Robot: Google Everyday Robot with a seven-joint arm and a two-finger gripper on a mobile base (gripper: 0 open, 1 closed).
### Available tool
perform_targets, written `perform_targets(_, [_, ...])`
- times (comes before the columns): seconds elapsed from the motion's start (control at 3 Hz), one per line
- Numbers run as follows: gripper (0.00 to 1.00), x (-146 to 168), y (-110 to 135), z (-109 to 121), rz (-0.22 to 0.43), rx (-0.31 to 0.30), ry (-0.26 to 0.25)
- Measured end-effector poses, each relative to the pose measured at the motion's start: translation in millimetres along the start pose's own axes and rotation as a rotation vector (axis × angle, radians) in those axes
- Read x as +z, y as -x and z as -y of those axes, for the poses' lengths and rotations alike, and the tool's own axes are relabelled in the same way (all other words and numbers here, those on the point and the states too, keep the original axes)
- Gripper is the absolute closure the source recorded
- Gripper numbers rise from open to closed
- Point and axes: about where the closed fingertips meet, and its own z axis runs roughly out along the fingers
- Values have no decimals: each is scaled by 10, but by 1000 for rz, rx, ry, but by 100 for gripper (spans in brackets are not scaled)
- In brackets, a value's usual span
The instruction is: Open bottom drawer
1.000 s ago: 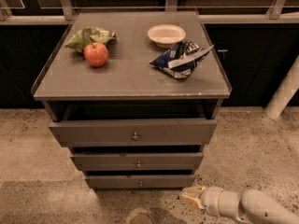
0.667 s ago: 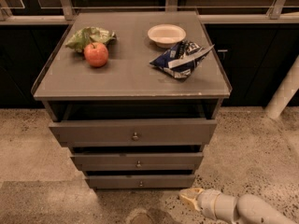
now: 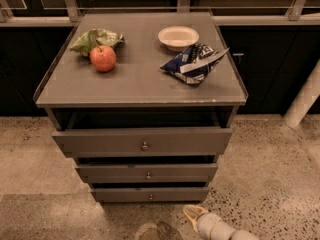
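The bottom drawer (image 3: 125, 194) is the lowest and slimmest of three grey-brown fronts on the cabinet, with a tiny round metal knob (image 3: 150, 197) at its centre. Its front sits further back than the two fronts above it. My gripper (image 3: 192, 214) is low over the floor, just below and to the right of this drawer's front. It points up and left toward the front and is apart from the knob. The arm runs off the bottom right edge.
The middle drawer (image 3: 180, 173) and the widest top drawer (image 3: 100, 141) stick out above. On the cabinet top (image 3: 140, 84) lie a red apple (image 3: 103, 58), a green bag (image 3: 95, 38), a white bowl (image 3: 178, 36) and a blue chip bag (image 3: 192, 64). A white pole (image 3: 305, 99) stands at the right.
My gripper has moved down toward the floor and slightly left. The drawers and the things on top have not moved.
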Motion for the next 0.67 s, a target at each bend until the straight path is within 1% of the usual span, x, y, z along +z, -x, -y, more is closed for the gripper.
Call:
perform_targets(0.33, [100, -6, 12, 9, 0, -3, -1])
perform_targets(0.67, [100, 142, -115, 7, -19, 24, -13])
